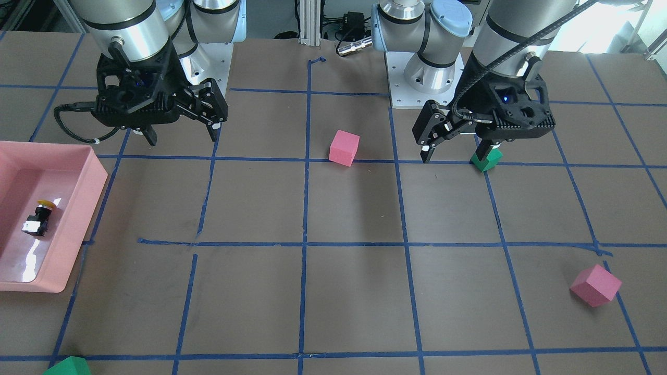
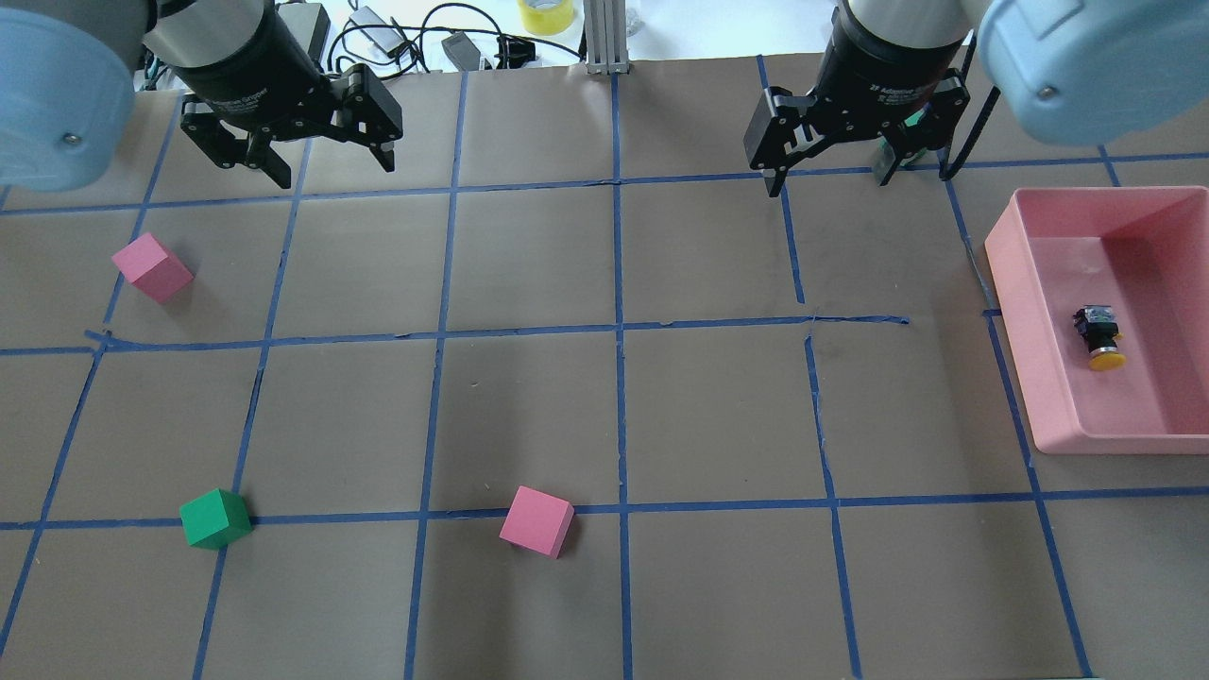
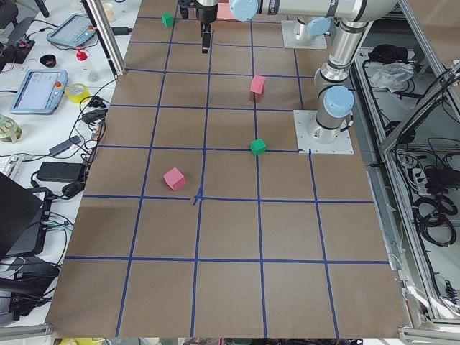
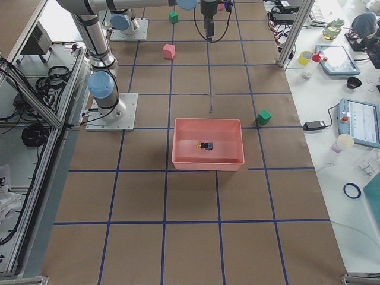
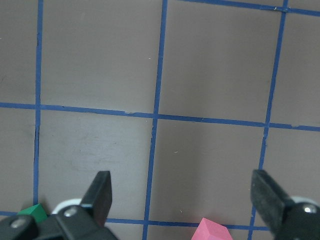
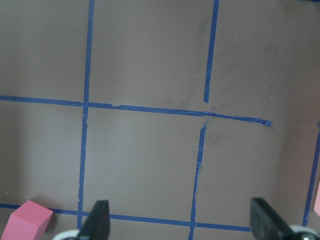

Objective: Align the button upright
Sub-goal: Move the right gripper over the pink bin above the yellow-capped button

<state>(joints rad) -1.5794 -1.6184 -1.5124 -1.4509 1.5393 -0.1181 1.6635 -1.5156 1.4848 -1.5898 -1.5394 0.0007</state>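
Mostly brown table [image 2: 529,416], blue tape grid [image 2: 619,283], cluttered side bench [image 3: 32,147]

**Colour dotted all over**

On the brown surface [image 2: 718,416]: 1 pink cube [image 2: 152,268] far left, tilted. Another pink cube [image 2: 536,521] sits centre, touching a blue tape line [image 2: 619,283]. 1 green cube [image 2: 215,518] sits left, a 2nd green cube [image 4: 264,117] near the pink tray [image 2: 1096,192].
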